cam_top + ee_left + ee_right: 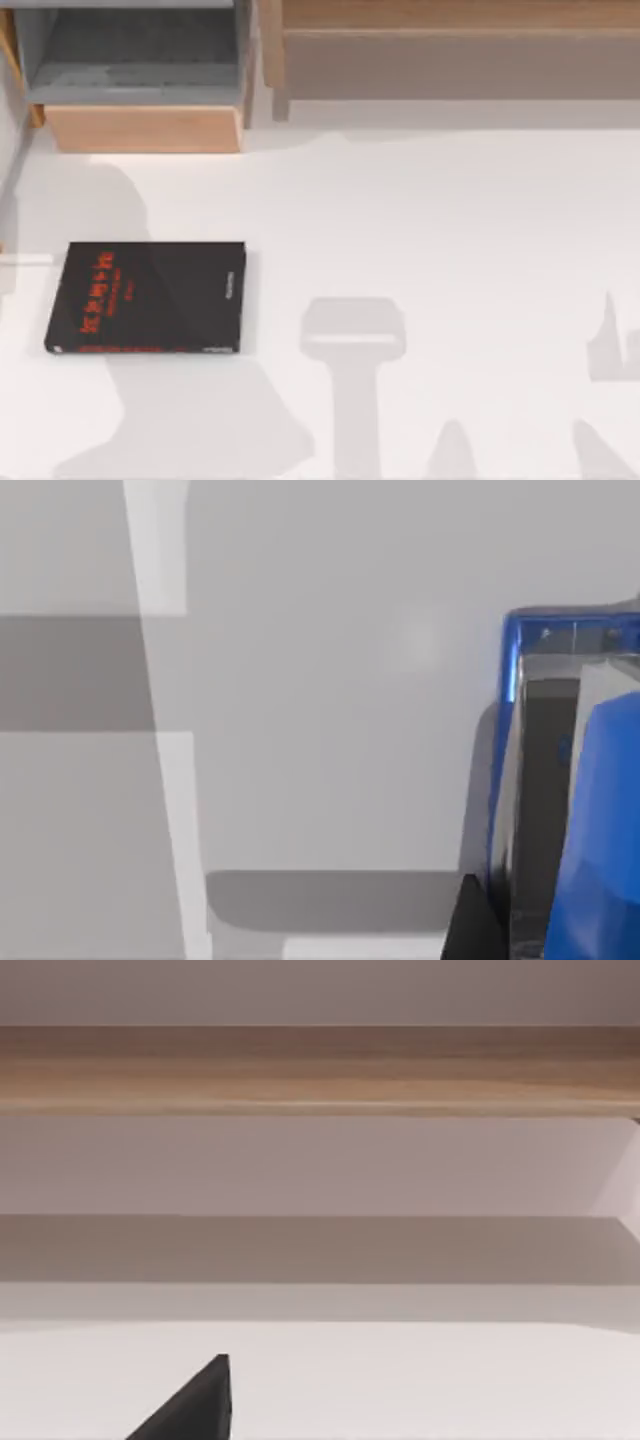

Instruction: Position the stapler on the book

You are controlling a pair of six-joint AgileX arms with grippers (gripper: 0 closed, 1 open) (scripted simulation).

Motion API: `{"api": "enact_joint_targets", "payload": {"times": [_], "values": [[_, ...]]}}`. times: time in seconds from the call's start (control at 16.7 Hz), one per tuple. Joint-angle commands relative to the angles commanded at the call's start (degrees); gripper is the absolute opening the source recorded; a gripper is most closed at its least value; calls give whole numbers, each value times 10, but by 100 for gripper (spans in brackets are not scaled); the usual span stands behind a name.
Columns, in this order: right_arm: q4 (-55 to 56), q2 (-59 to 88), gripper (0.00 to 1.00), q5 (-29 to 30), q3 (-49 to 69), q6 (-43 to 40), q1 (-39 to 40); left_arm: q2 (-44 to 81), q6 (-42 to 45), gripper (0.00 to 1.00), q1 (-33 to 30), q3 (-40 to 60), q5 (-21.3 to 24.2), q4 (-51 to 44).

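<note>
The book (147,298) lies flat on the white table (440,230) in the lower left of the top view, its long sides running left to right. Its cover is black. Red lettering runs along the left part of the cover, turned sideways to this camera, and a second red line sits along the bottom edge; none of it can be read. A small pale mark stands near the right edge, also too small to make out. Nothing rests on the cover.

In the left wrist view the stapler (600,820) sits at the right edge of the frame, from about a third of the way down to the bottom. It is bright blue, with a blue rim framing a shiny grey metal channel, and a solid blue body in front at the lower right. A dark wedge (470,925) shows just beside it at the bottom edge, touching or nearly touching its side; it may be a finger of the left gripper, but I cannot tell whether that gripper is open or clamped on the stapler.

In the right wrist view a dark pointed shape (195,1405) rises from the bottom edge, left of centre, above the white tabletop; whether the right gripper is open or closed cannot be told. Beyond it a wooden rail (320,1070) crosses the upper frame.

At the top of the top view stand a wooden box with a grey inside (140,90), upper left, and a long wooden shelf (460,50), upper right.
</note>
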Motion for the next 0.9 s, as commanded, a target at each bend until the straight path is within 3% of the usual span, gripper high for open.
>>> {"api": "enact_joint_targets", "payload": {"times": [0.6, 0.9], "values": [[0, 0, 100, 0, 0, 0, 0, -8, 0, 0, 1, -1, 1, 0], [0, 0, 100, 0, 0, 0, 0, -80, -10, 0, 10, -34, 9, 1]]}}
